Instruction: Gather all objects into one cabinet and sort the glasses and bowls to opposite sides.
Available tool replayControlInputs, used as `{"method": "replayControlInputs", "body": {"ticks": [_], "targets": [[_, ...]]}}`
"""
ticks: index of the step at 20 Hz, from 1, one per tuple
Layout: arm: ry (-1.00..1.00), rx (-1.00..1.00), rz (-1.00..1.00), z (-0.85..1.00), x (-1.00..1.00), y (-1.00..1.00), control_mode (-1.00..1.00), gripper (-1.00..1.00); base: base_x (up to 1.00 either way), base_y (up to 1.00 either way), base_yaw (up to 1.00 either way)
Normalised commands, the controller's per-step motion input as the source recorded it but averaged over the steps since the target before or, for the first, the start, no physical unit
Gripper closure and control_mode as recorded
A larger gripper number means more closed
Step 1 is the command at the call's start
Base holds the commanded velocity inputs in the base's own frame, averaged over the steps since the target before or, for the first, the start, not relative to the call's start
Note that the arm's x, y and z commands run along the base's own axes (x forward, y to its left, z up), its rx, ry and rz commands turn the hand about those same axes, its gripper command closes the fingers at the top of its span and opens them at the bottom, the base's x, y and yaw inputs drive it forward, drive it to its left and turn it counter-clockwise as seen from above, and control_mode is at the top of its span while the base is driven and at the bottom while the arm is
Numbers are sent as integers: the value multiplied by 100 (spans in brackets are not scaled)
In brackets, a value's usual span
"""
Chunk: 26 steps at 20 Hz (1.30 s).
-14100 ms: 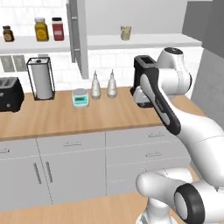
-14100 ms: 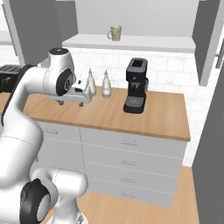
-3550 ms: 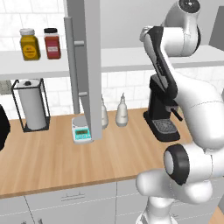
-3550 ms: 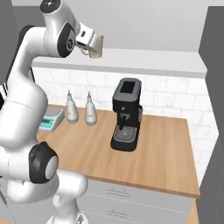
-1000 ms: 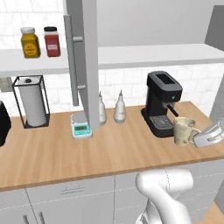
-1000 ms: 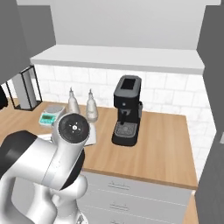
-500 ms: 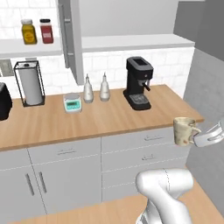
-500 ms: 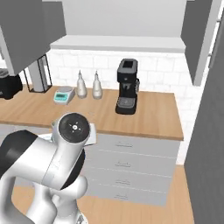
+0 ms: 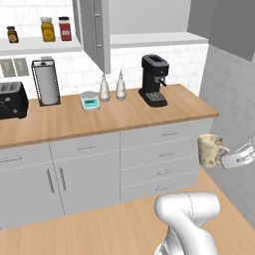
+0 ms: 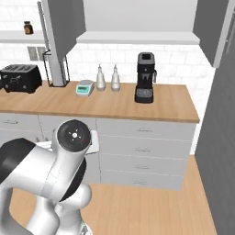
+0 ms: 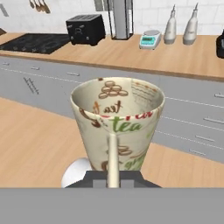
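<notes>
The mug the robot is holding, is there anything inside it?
Empty. The hand view looks down into the mug, held upright by its handle, and shows just its printed inner wall.

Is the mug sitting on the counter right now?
No, the mug hangs in the air in front of the drawers, held by its handle in the tool, away from the counter.

My gripper (image 9: pixel 226 160) ran off the left base view's right edge, and the beige mottled mug (image 11: pixel 117 121) hid my fingertips; its print was partly unreadable.
</notes>
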Motion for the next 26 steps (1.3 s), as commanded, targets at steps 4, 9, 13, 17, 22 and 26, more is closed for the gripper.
{"method": "replayControlInputs", "body": {"ticks": [4, 9, 13, 17, 22, 26], "targets": [[0, 0, 0, 0, 0, 0, 100, 100, -100, 100, -10], [0, 0, 0, 0, 0, 0, 100, 100, -91, 100, -5], [0, 0, 0, 0, 0, 0, 100, 100, 5, 100, -5], [0, 0, 0, 0, 0, 0, 100, 100, 46, 100, -9], [0, 0, 0, 0, 0, 0, 100, 100, 32, 100, -7], [0, 0, 0, 0, 0, 0, 100, 100, -39, 100, -1]]}}
